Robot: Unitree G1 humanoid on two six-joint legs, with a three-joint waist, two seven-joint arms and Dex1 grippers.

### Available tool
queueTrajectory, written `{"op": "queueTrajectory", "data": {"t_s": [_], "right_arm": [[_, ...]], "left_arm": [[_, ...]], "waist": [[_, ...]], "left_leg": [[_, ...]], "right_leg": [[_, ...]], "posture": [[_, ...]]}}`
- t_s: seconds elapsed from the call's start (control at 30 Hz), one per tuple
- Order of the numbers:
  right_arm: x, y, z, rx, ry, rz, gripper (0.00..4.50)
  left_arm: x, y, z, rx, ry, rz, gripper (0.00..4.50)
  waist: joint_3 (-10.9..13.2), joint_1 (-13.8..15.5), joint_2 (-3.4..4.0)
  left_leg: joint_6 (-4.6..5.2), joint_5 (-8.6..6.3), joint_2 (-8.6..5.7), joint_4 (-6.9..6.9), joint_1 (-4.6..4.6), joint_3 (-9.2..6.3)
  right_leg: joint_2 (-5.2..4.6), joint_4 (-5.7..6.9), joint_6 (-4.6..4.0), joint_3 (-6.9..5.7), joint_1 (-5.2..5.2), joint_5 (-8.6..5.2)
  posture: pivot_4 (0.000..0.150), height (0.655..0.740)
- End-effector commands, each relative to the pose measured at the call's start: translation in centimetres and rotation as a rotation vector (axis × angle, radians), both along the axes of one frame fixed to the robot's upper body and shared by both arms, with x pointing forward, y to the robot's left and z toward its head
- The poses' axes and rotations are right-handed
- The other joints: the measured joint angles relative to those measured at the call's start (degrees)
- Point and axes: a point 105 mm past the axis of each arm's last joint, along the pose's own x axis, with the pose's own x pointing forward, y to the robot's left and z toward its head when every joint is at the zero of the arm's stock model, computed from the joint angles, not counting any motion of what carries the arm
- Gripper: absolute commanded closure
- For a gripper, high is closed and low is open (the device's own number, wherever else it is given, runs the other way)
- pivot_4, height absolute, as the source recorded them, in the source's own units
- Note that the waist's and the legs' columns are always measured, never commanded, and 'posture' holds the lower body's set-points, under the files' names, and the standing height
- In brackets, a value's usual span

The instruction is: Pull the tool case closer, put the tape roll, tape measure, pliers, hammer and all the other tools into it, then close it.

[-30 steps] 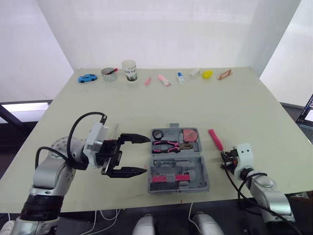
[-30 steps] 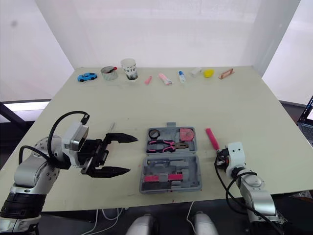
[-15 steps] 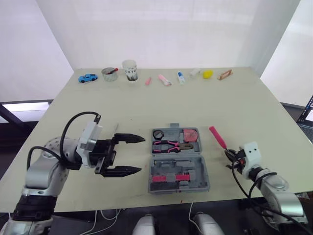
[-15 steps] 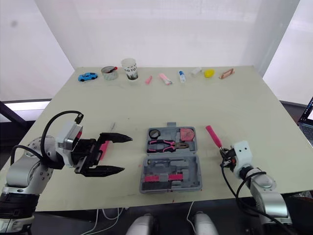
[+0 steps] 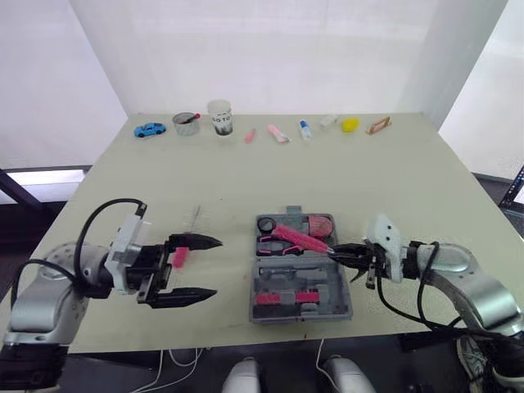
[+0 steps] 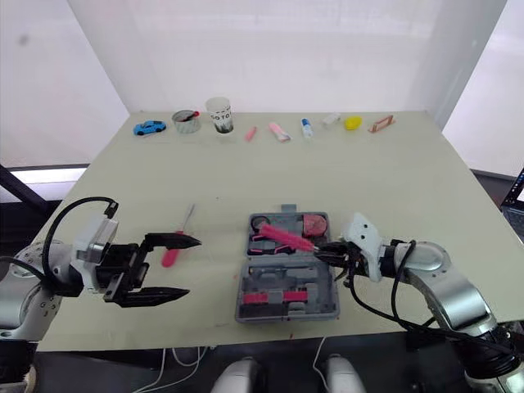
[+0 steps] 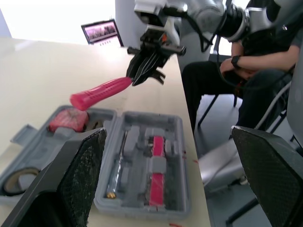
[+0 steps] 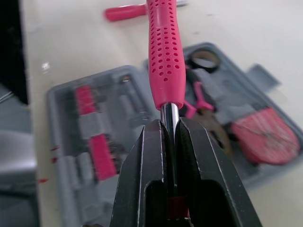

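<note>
The right gripper [image 6: 329, 250] is closed on the metal shaft of a pink-handled tool, probably the hammer [image 6: 283, 237]. It holds the tool low over the far half of the open tool case [image 6: 246, 282]. The step in hand is, I judge, placing this tool. The next move calls for lowering it into a free recess, then releasing. The left gripper [image 6: 193, 266] is wide open beside a pink screwdriver [image 6: 170, 257].
</note>
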Motion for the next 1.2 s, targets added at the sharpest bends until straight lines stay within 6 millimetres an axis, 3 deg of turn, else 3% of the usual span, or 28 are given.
{"op": "queueTrajectory", "data": {"t_s": [0.03,0.43,0.7,1.2], "right_arm": [[-0.8,1.3,0.8,-0.06,-0.024,0.085,4.41],[-0.6,2.4,-1.7,-0.314,-0.043,0.142,4.41],[-1.1,2.9,-3.2,-0.388,-0.046,0.142,4.41],[-0.4,5.2,-4.0,-0.413,-0.085,0.171,4.41]], "left_arm": [[-0.7,0.7,0.4,0.042,-0.029,-0.05,0.0],[-0.4,2.4,-0.7,0.203,-0.053,-0.088,0.0],[0.0,2.3,-0.5,0.195,-0.073,-0.104,0.0],[0.1,2.4,-0.4,0.2,-0.079,-0.106,0.0]], "waist": [[0.0,0.0,0.0],[0.0,0.1,0.0],[0.0,0.0,0.0],[0.0,0.0,0.0]], "left_leg": [[0.0,0.0,0.0,0.0,0.0,0.0],[0.0,0.0,0.0,0.0,-0.05,0.07],[0.0,0.0,0.01,0.0,-0.07,0.1],[0.0,0.0,0.01,0.0,-0.11,0.14]], "right_leg": [[0.0,0.0,0.0,0.0,0.0,0.0],[-0.03,0.0,-0.04,0.0,-0.07,-0.02],[-0.03,0.03,-0.02,0.01,-0.12,-0.01],[-0.02,0.05,-0.01,0.02,-0.19,0.0]], "posture": [[0.15,0.74],[0.15,0.74],[0.15,0.74],[0.15,0.74]]}}
